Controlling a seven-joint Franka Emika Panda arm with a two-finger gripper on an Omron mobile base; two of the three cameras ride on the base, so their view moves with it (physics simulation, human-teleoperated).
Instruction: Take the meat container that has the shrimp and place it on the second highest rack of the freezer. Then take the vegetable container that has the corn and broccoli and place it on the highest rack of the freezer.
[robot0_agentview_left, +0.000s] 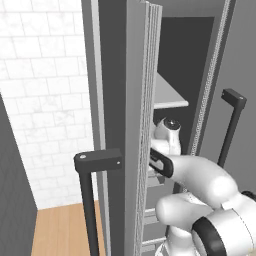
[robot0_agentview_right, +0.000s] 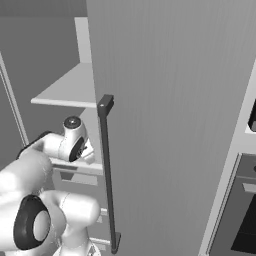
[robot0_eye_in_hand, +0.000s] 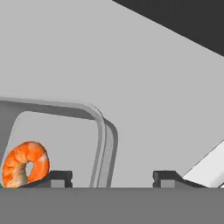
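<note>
Inside the freezer (robot0_agentview_left: 175, 60), on a pale flat rack (robot0_eye_in_hand: 144, 87), my pincer (robot0_eye_in_hand: 112, 177) stands with its two dark fingertips wide apart, one at seven o'clock (robot0_eye_in_hand: 54, 178) of the hand view and one at five o'clock (robot0_eye_in_hand: 168, 178). The rounded corner of the meat container (robot0_eye_in_hand: 99, 131) lies between them, and its rim runs up from the gap toward eleven o'clock. I cannot tell whether either tip touches the tray; nothing is clamped.

I count one meat container, one shrimp (robot0_eye_in_hand: 24, 168) and two fingertips. The shrimp lies in the tray at eight o'clock, just behind my left-hand tip in that view.

The tray is smooth, matt grey, shallow, with a thin raised lip and soft rounded corners. The shrimp is a curled ring, orange-red, finely speckled, with a small hole at its centre. The rack under the tray is plain, flat, light grey; beyond it at one o'clock the back of the compartment is dark.

From the left base view my white arm (robot0_agentview_left: 200, 180) reaches in past the ribbed edge of the open door (robot0_agentview_left: 142, 125), under a higher shelf (robot0_agentview_left: 167, 95). That door bears a dark bar handle (robot0_agentview_left: 90, 200). In the right base view a second door (robot0_agentview_right: 170, 125), brushed grey, carries one long dark vertical bar handle (robot0_agentview_right: 107, 175).
</note>
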